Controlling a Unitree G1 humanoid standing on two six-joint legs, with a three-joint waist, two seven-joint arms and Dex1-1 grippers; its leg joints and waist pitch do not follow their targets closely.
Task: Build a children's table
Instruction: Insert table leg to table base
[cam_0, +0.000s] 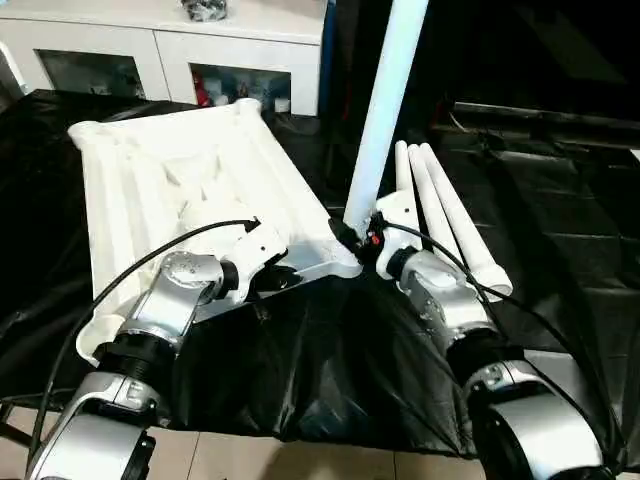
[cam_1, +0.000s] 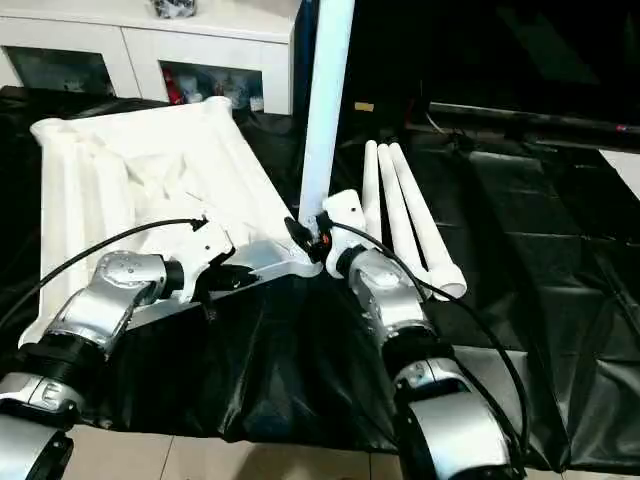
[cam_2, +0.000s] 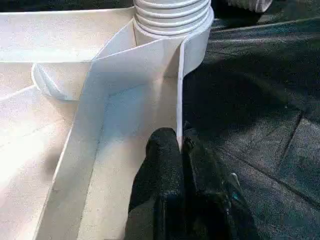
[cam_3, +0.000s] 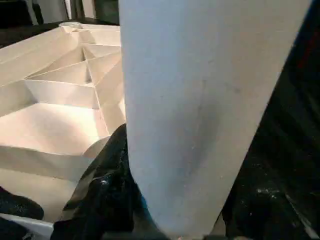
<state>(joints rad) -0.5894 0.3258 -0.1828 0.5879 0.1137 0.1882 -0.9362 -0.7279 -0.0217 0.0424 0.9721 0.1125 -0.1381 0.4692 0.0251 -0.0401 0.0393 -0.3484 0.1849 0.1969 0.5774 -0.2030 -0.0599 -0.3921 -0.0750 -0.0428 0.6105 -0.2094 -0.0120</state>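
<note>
The children's table's white tabletop (cam_0: 180, 180) lies underside up on the black cloth, its ribs showing. My left gripper (cam_2: 181, 145) is shut on the thin raised rim (cam_2: 178, 100) at its near right side, close to the corner socket (cam_2: 172, 20). One white leg (cam_0: 385, 110) stands upright in that socket. My right gripper (cam_0: 358, 238) is shut on its lower end, and a black finger (cam_3: 107, 185) presses against the tube (cam_3: 200, 100). Three more legs (cam_0: 450, 220) lie side by side on the cloth, just right of my right wrist.
The black cloth (cam_0: 330, 360) covers the work surface and hangs over its near edge above pale floor tiles (cam_0: 300, 455). A white cabinet (cam_0: 170, 45) with glass doors stands behind the tabletop. A dark bar (cam_1: 530, 125) runs along the back right.
</note>
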